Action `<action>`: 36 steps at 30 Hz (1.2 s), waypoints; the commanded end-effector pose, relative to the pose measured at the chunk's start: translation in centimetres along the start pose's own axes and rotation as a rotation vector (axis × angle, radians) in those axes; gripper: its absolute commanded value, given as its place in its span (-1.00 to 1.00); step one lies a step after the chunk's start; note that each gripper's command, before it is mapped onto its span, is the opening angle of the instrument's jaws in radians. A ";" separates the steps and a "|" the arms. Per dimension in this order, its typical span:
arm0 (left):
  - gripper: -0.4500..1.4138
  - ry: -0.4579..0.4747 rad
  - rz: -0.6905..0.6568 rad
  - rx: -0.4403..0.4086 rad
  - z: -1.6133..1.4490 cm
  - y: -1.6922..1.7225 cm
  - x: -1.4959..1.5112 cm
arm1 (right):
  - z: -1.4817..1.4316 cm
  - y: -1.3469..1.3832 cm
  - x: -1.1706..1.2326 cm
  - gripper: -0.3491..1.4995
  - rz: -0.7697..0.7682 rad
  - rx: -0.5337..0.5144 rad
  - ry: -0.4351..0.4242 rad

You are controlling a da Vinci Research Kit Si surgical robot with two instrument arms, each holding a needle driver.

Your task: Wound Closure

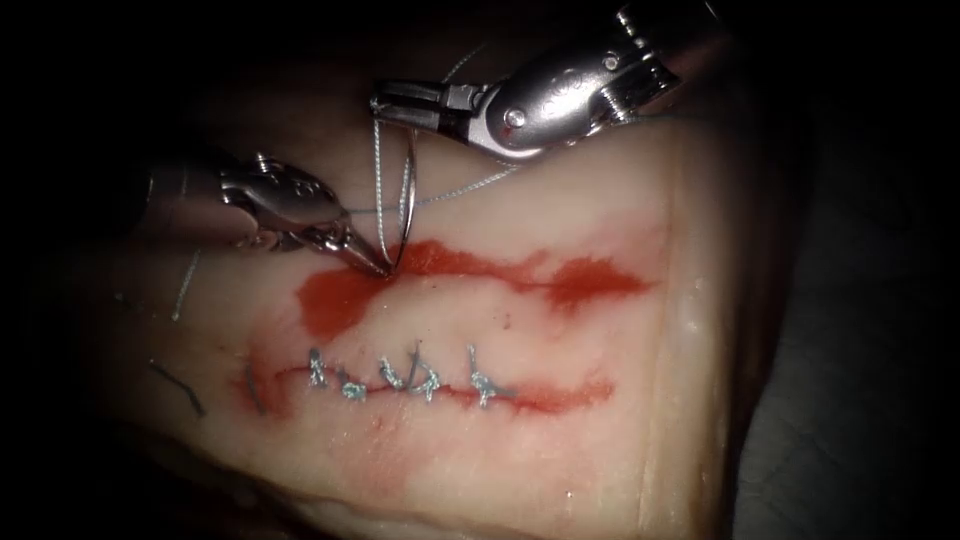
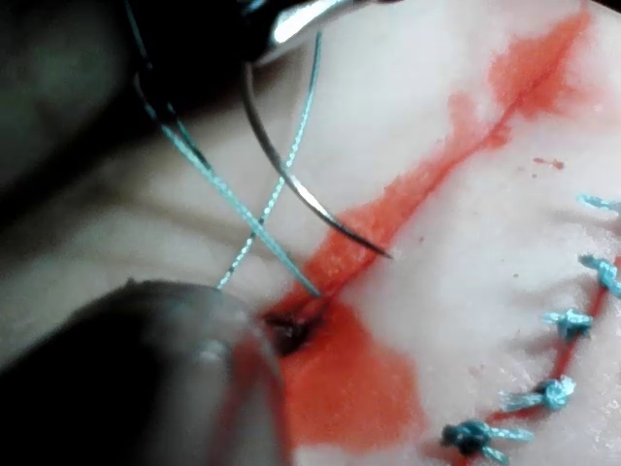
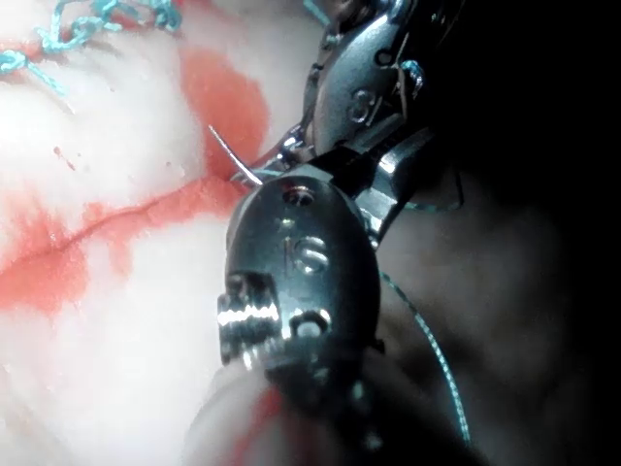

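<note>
The right gripper is clenched on the needle near its blunt end, with the point hanging free just above the cut. The left gripper touches the tissue below it at the cut's left end, just beside the thread; red fluid blurs that spot.

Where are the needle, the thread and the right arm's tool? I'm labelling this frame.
needle [image 1: 408, 190]: endoscope view, mid-curve below the right tool's jaws.
thread [image 1: 378, 170]: endoscope view, strand hanging beside the needle.
right arm's tool [image 1: 385, 104]: endoscope view, jaw tips.
</note>
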 end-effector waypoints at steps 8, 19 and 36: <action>-1.00 0.123 0.229 -0.077 0.05 0.13 -0.10 | 0.12 -0.03 0.01 -1.00 -0.083 -0.018 0.021; -1.00 0.319 0.279 0.235 0.07 0.15 -0.16 | 0.20 -0.04 0.00 -1.00 -0.197 -0.040 0.046; -1.00 0.202 0.012 0.630 0.05 0.08 -0.29 | 0.27 0.01 0.03 -1.00 -0.241 -0.040 0.047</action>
